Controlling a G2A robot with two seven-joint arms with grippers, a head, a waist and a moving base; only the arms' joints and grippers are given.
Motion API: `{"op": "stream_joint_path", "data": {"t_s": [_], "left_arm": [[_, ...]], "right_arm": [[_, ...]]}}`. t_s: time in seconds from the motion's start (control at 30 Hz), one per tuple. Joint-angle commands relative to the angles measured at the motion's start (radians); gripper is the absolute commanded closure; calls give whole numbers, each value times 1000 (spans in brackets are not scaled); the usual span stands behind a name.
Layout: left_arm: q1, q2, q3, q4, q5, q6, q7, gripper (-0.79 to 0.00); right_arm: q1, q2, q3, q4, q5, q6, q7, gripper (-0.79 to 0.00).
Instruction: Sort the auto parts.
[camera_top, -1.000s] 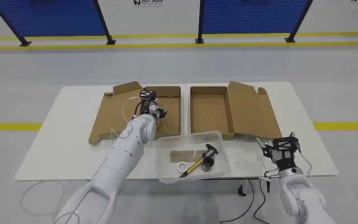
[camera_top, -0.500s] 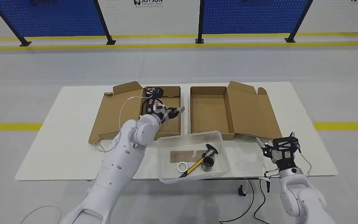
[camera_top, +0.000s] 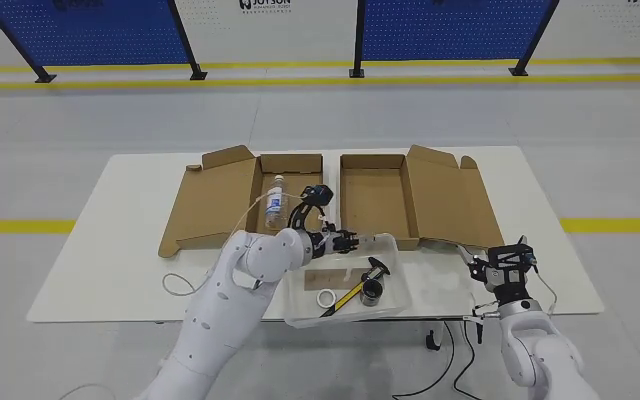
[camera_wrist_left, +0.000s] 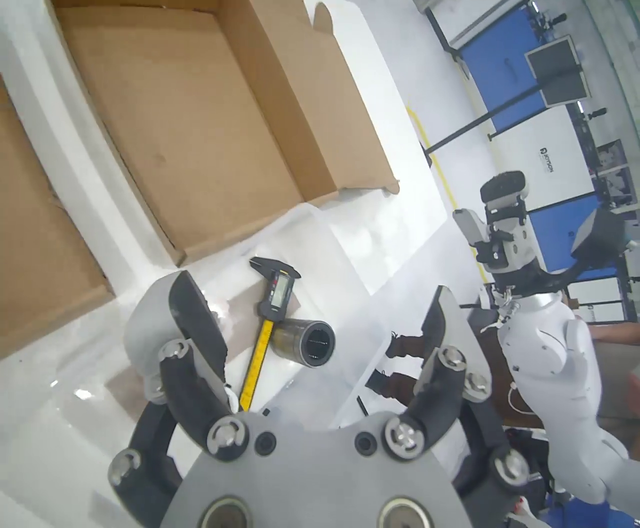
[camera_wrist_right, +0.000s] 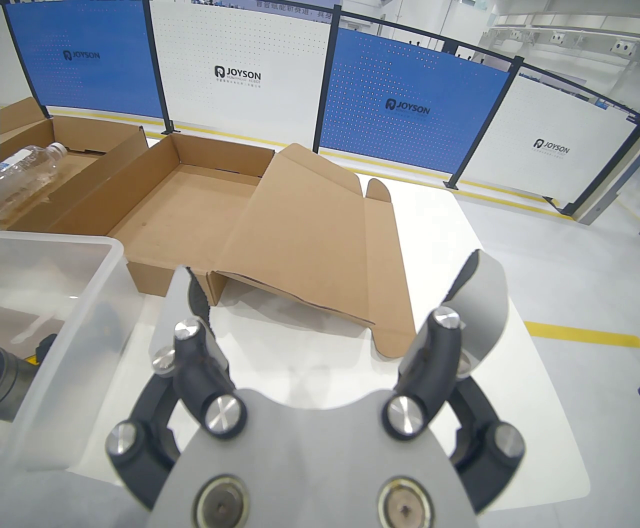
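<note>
left hand (camera_wrist_left: 314, 292) — spread, empty — above the clear bin (camera_top: 290, 290) on the bench (camera_top: 130, 240); caliper (camera_wrist_left: 274, 292) and metal sleeve (camera_wrist_left: 305, 342) lie in the bin, beneath it. right hand (camera_wrist_right: 330, 285) spread, well apart.

The left cardboard box (camera_top: 225, 200) and right cardboard box (camera_top: 375, 195) are matt brown board. The bin (camera_top: 297, 290) is smooth translucent plastic. The bottle (camera_top: 276, 195) is clear glossy plastic. The metal cylinder (camera_wrist_left: 302, 342) is dark and glossy. The digital caliper (camera_wrist_left: 272, 295) has a matt black plastic head. The table (camera_top: 110, 250) is smooth, glossy white.
</note>
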Motion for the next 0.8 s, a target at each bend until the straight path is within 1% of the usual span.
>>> {"op": "stream_joint_path", "data": {"t_s": [0.0, 0.2, 0.27, 0.3, 0.37, 0.57, 0.77], "left_arm": [[8, -2, 24, -4, -15, 9, -12, -785], [3, -6, 93, 17, 57, 31, -7, -785], [5, -8, 105, 25, 44, 49, -9, -785], [-4, -6, 120, 28, 105, 60, -11, -785], [2, -8, 140, 29, 118, 82, -11, -785], [-3, -9, 175, 47, 168, 99, -36, -785], [-18, -9, 198, 74, 190, 85, -70, -785]], "right_arm": [[0, 0, 0, 0, 0, 0, 0, -785], [0, 0, 0, 0, 0, 0, 0, -785], [0, 0, 0, 0, 0, 0, 0, -785], [0, 0, 0, 0, 0, 0, 0, -785], [0, 0, 0, 0, 0, 0, 0, -785], [0, 0, 0, 0, 0, 0, 0, -785], [0, 0, 0, 0, 0, 0, 0, -785]]}}
